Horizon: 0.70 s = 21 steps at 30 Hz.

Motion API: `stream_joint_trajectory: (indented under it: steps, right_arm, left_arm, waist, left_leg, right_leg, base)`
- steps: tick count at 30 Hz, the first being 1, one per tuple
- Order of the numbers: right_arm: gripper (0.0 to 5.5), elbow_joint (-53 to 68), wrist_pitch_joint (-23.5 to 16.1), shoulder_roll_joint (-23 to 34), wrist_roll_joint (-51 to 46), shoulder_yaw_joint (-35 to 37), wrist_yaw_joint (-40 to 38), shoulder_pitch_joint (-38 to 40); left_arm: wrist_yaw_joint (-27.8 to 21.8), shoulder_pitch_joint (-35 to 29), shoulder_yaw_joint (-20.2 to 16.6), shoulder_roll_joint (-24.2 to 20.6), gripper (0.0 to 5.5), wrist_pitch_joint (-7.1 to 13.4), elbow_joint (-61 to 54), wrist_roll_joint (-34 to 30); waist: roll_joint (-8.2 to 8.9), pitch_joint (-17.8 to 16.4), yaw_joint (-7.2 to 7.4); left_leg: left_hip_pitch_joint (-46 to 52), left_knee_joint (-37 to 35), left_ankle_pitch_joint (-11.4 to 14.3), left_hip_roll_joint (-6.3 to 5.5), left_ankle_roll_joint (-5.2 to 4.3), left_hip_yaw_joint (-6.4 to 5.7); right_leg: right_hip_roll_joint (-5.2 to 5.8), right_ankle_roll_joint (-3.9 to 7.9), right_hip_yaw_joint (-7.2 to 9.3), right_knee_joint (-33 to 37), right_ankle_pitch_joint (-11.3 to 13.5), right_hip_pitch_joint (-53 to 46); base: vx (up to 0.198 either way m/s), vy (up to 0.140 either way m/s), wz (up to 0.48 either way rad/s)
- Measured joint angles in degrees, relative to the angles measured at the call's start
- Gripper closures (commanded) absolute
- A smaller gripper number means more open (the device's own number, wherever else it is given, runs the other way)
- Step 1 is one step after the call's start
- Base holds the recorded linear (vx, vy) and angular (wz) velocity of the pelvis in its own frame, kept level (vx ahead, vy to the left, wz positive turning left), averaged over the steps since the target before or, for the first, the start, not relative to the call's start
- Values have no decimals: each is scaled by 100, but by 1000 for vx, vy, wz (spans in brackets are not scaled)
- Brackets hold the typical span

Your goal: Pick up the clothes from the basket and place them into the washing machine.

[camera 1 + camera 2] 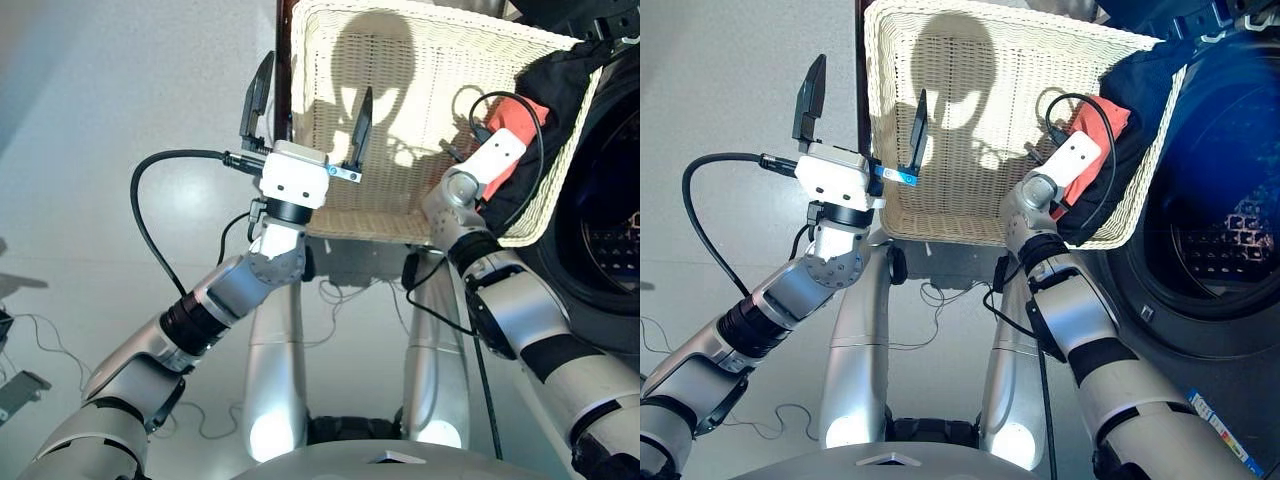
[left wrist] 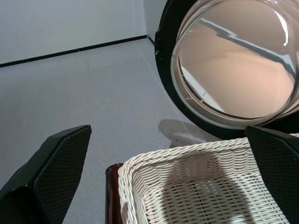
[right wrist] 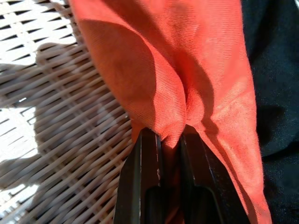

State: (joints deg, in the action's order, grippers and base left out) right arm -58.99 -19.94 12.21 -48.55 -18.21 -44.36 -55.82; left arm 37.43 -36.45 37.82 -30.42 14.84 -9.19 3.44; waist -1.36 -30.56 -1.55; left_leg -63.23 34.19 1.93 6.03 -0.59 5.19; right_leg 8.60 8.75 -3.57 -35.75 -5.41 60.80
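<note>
Left gripper [image 1: 311, 112] fingers spread, at basket [image 1: 400, 220] left edge; right arm reaches coral-red cloth [image 1: 518, 135] beside black cloth [image 1: 560, 80].

No text, brand name, number or sign can be read anywhere in these views. One small light sticker [image 1: 1215, 418] with faint printed marks sits low on the front of the large dark grey front-loading washing machine [image 1: 1200, 300], near the lower right corner of the right eye view, but its print is too small to make out. The cream-white woven wicker basket [image 1: 940, 190] bears no visible lettering.
</note>
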Motion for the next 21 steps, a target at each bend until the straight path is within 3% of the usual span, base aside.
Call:
stream_joint_trajectory:
  steps: [7,12,17,21]
  right_arm:
    - [550,1010,-200,-29,318,-88,-270,617]
    - [550,1989,-215,69,712,-179,-384,1149]
    - [550,3242,-191,619,2281,-218,-404,1914]
    - [550,3759,-209,1128,3196,216,-634,2219]
  left_arm:
    - [132,107,-27,-61,0,-36,-28,-9]
    - [176,173,-48,-58,0,-36,-48,-40]
    - [190,240,-249,-133,0,-21,-97,-287]
    - [240,308,-340,-484,0,22,-303,-583]
  waist:
    - [19,-8,152]
    - [24,-10,175]
    - [46,-13,190]
    - [77,-14,283]
  left_leg:
    - [-63,3,0,13,1,-10]
    - [-73,2,1,38,0,-6]
    - [-104,9,2,34,2,-11]
    - [-185,58,5,31,8,-29]
  right_leg:
    - [3,0,12,2,0,51]
    - [-4,-1,9,-9,-1,73]
    - [-1,1,9,-12,-1,90]
    - [0,2,18,-26,0,144]
  base:
    - [0,0,0]
    - [0,0,0]
    - [0,0,0]
    - [0,0,0]
